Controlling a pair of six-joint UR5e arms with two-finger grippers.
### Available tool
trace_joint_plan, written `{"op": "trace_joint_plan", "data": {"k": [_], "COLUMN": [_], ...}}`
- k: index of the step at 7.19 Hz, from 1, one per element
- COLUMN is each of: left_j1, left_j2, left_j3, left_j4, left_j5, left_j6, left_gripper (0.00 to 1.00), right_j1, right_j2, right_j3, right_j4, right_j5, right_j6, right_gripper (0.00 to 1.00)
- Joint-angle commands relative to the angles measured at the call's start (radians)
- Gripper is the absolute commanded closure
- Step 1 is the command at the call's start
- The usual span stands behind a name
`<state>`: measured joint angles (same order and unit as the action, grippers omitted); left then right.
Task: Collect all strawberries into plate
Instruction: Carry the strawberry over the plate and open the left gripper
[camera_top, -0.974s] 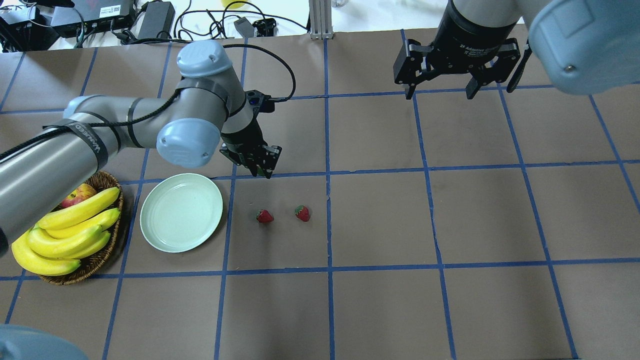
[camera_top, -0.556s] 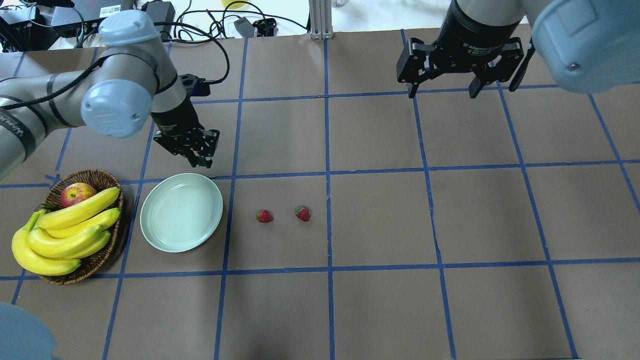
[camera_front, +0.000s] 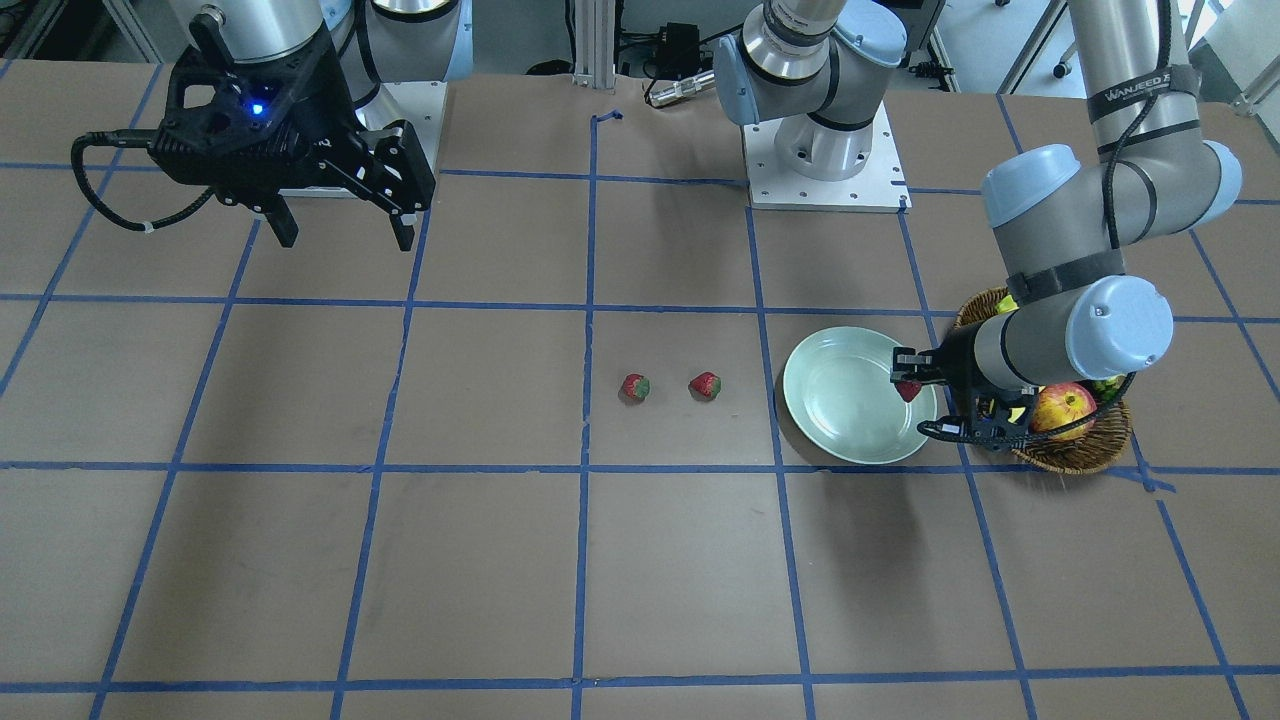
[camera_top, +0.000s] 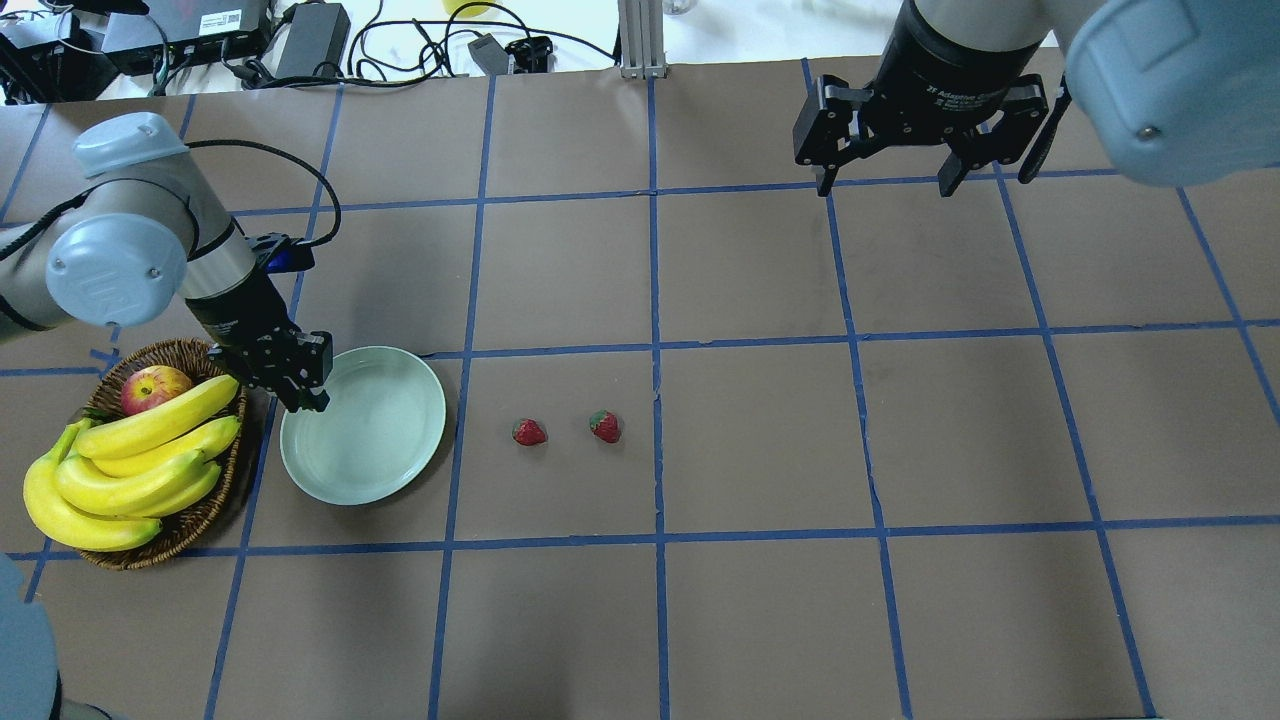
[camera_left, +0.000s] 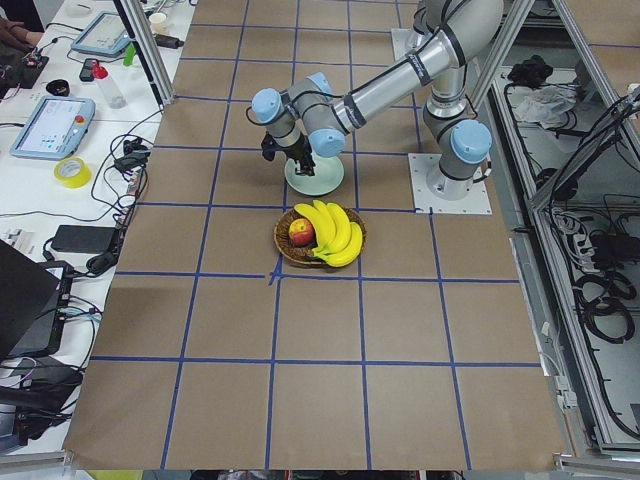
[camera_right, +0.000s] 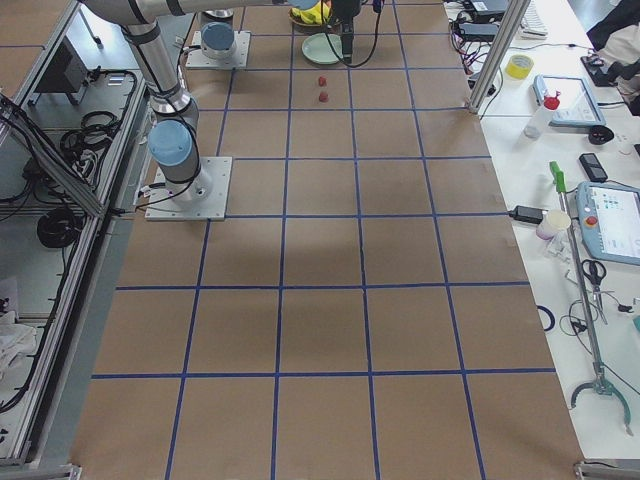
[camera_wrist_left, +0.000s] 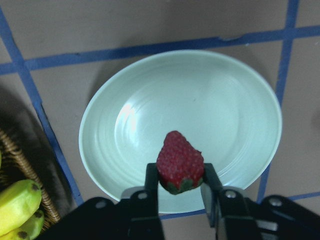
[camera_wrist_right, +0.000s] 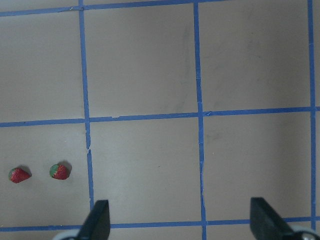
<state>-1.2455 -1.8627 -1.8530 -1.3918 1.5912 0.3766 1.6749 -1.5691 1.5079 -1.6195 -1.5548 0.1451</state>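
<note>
Bench (camera_top: 760, 430): two strawberries (camera_top: 529, 432) (camera_top: 604, 426) loose; left gripper (camera_wrist_left: 181, 174) jaws pinch third strawberry (camera_wrist_left: 180, 157) over plate (camera_top: 395, 400); right gripper (camera_top: 885, 188) jaws wide, empty.

Bright, even light from above washes the brown tabletop (camera_top: 760, 440); shadows are soft and faint. In the left wrist view a pale glare patch sits on the plate (camera_wrist_left: 127, 112), left of centre; the strawberry (camera_wrist_left: 180, 160) is sharp, the left gripper (camera_wrist_left: 181, 179) beneath dark and blurred.
</note>
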Motion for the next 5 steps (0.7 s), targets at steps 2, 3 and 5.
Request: {"op": "trace_joint_plan", "data": {"k": [2,3,5], "left_j1": [0.017,0.015,0.011], "left_j2": [-0.029,-0.033,-0.03], "left_j3": [-0.014,-0.015,-0.011], "left_j4": [0.011,0.032,0.034], "left_j5": [-0.008,-0.016,-0.037], "left_j6": [-0.005,-0.01,-0.051], "left_gripper": [1.0,0.94,0.0], "right_j1": [0.005,0.002,0.002], "right_j2": [0.001,0.003,0.001], "right_j3": [-0.002,0.0,-0.002], "right_j4": [0.0,0.0,0.001], "right_j5": [-0.001,-0.001,-0.002], "right_j6": [0.001,-0.001,-0.006], "right_gripper": [0.0,0.0,0.0]}}
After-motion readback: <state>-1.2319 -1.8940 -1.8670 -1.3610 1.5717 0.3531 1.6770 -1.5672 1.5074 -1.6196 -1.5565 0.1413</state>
